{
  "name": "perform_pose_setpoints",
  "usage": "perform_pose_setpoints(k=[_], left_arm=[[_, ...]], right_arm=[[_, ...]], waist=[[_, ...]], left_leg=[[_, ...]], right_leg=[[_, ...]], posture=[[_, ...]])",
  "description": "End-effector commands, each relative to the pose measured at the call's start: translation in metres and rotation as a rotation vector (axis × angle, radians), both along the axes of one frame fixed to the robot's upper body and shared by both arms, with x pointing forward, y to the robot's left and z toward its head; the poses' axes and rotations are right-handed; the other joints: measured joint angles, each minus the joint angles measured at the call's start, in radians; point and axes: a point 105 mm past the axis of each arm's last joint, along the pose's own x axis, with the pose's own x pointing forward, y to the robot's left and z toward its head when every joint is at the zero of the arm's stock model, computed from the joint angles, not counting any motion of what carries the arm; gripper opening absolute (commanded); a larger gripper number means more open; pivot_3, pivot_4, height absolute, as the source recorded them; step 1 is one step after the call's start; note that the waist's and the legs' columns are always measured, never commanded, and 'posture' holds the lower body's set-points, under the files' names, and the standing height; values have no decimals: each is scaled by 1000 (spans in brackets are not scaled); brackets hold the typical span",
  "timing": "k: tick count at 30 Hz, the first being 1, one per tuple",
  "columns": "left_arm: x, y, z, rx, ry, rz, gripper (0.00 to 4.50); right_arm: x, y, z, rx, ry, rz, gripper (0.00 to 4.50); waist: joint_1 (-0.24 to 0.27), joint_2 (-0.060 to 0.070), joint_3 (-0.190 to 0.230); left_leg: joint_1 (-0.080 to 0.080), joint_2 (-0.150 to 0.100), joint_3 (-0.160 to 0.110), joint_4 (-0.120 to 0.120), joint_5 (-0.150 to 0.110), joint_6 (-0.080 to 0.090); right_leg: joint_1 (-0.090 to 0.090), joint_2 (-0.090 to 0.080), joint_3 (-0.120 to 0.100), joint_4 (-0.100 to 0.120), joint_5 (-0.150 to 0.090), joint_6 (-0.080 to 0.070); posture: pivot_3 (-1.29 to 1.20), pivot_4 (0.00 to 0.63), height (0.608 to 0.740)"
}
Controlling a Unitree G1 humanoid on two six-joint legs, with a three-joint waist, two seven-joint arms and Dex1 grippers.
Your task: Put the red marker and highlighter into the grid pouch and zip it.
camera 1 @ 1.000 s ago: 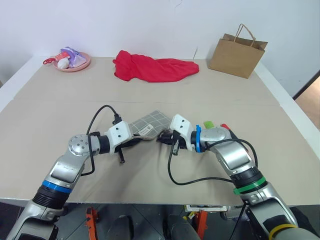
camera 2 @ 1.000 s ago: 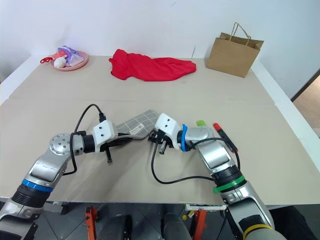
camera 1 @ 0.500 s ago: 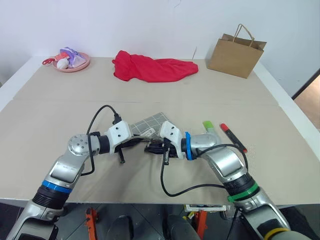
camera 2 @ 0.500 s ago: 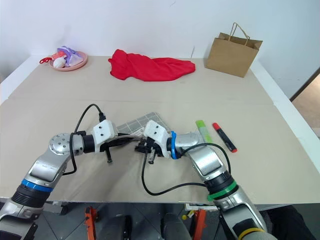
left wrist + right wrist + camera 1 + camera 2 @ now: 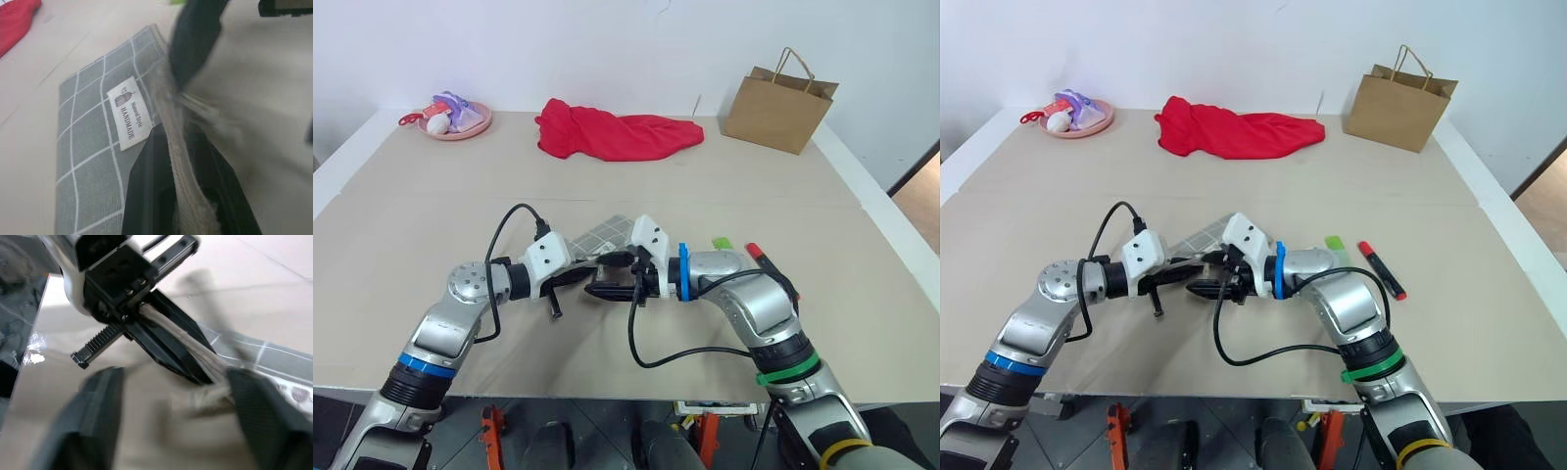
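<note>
On the table [image 5: 431,206]: one marker [image 5: 766,262], one highlighter [image 5: 721,242].

head stereo pair looking down over table [image 5: 431,196], wrist cameras close on grid pouch [image 5: 98,142]

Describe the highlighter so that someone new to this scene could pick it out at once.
Start at the brown paper bag at the table's far right corner and come toward the robot's right arm. Two pens lie side by side just beyond that forearm; the highlighter is the light green one, nearer the grid pouch, beside the red marker.
</note>
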Motion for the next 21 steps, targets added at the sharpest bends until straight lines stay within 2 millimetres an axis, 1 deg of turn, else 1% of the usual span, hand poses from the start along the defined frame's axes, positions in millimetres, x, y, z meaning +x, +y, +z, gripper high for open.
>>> perform_pose_setpoints(k=[1,4,6,8,9,11,12,14,17,19,21], left_arm=[[-6,-2,38,-114,-72,-49,0],[-8,2,52,-183,-60,-66,0],[-13,6,63,-235,-41,-93,0],[-15,8,66,-258,-25,-106,0],[-16,9,66,-262,-17,-110,0],[-19,8,65,-271,1,-122,0],[-19,8,64,-273,7,-125,0],[-21,8,61,-274,18,-131,0],[-23,6,59,-266,21,-148,0],[-24,4,57,-249,12,-157,0],[-23,4,55,-233,2,-158,0]], right_arm=[[-13,-33,31,87,-24,5,4014],[-27,-61,47,110,-49,2,4014],[-17,-105,61,108,-114,-172,4014],[-3,-143,64,73,-157,-356,4014],[3,-157,61,45,-163,-432,4014],[16,-189,46,-40,-165,-599,4014],[20,-202,38,-66,-153,-667,4014],[25,-219,23,-86,-117,-771,4014],[32,-242,-2,-127,-71,-912,4014],[36,-248,-15,-126,-35,-966,4014],[38,-250,-23,-126,-14,-986,4014]], waist=[[4,0,0],[10,0,0],[10,0,0],[11,0,0],[11,0,0],[11,0,0],[11,0,0],[10,0,0],[8,1,1],[5,1,1],[4,1,1]], left_leg=[[-1,0,-1,0,0,0],[-2,-1,-5,0,0,0],[-2,-2,-5,0,0,0],[-2,-2,-5,0,0,0],[-2,-2,-4,1,0,0],[0,-3,-4,1,0,0],[0,-2,-4,1,0,0],[1,-1,-3,1,0,0],[1,0,-3,1,1,0],[1,0,-3,0,1,0],[1,0,-3,0,1,0]], right_leg=[[0,-1,-1,0,0,0],[0,-3,-3,0,-1,-1],[0,-3,-3,-1,-1,0],[1,-3,-3,-1,-1,0],[1,-3,-3,-1,-1,1],[2,-2,-3,-1,-2,2],[2,-2,-3,-1,-3,3],[2,0,-2,-1,-2,2],[2,2,-2,0,-2,1],[2,2,-2,0,-2,1],[2,2,-2,0,-2,1]], posture=[[0,150,740],[0,150,740],[0,150,740],[0,150,740],[0,150,740],[0,150,740],[0,150,740],[0,150,740],[0,150,740],[0,150,740],[0,150,740]])
